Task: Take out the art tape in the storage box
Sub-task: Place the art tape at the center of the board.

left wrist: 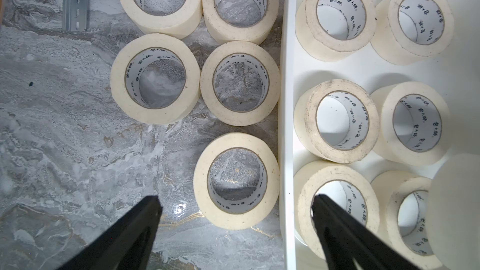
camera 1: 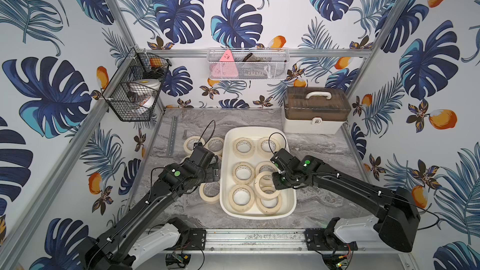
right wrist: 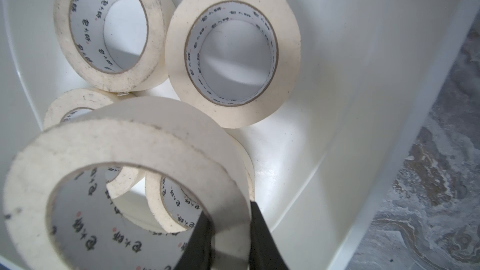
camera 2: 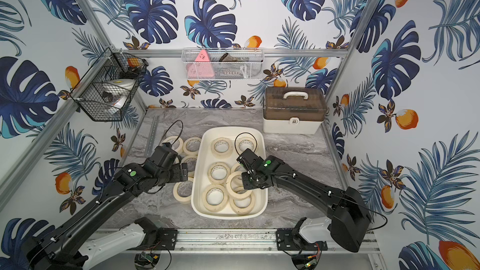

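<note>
Holding one art tape, the right end effector had six more in the storage box, five out; left end effector gaped.

twelve tape rolls, one box

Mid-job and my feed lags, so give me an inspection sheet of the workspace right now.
Surface: grey marbled tabletop; no spill seen.
Job's things: shallow cream-white plastic storage box holds six cream masking-tape rolls lying flat; a seventh roll hangs tilted above them; five more rolls lie on the tabletop beside it.
Clutter: slotted metal rail; brown-lidded white case.
Grippers: right gripper shut on the seventh roll's wall; left gripper open, empty.
Cables: black cable loop at each wrist; no snag seen.
Surroundings: black wire basket, white wire basket on leaf-papered walls.
</note>
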Robot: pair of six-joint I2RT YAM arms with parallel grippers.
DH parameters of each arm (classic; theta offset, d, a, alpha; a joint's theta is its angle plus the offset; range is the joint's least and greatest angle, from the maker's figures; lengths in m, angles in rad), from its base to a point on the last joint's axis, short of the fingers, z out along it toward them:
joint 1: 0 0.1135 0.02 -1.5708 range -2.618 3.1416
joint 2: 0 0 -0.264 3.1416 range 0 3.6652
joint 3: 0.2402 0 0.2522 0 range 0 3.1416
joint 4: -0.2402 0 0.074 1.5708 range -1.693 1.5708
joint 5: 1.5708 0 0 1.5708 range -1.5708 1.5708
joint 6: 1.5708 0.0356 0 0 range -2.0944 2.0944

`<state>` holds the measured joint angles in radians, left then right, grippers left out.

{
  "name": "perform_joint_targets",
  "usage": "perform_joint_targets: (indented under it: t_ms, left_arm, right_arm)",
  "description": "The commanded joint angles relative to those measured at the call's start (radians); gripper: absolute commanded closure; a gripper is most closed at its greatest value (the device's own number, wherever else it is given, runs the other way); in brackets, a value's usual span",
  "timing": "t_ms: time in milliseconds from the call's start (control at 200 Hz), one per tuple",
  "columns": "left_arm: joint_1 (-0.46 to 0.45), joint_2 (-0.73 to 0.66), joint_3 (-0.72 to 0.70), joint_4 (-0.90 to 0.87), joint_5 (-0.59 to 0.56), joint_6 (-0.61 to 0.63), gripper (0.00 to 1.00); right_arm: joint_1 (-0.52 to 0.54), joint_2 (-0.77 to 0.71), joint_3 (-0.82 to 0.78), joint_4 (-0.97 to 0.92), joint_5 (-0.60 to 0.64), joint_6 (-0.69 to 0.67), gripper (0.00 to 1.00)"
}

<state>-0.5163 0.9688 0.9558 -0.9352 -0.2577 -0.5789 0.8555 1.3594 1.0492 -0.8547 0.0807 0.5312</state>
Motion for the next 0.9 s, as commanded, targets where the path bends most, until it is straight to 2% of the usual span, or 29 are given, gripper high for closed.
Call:
perform_joint_targets:
  t_ms: [0,155,470,896]
  left_arm:
    - [-0.001,-0.013,0.017,0.003,0.015,0.021,0.01]
    - [0.000,-0.011,0.054,-0.031,0.016,0.027,0.01]
    - [-0.001,0.034,0.119,-0.085,0.104,0.060,0.04]
    - [0.000,0.037,0.111,-0.054,0.197,0.069,0.14]
  right_arm:
    - [0.016,0.016,0.047,-0.022,0.034,0.042,0.94]
    - [0.076,0.067,0.141,-0.003,0.068,0.083,0.94]
    - [0.176,0.242,0.359,0.004,0.148,0.118,0.95]
    - [0.220,0.428,0.562,0.059,0.082,0.125,0.92]
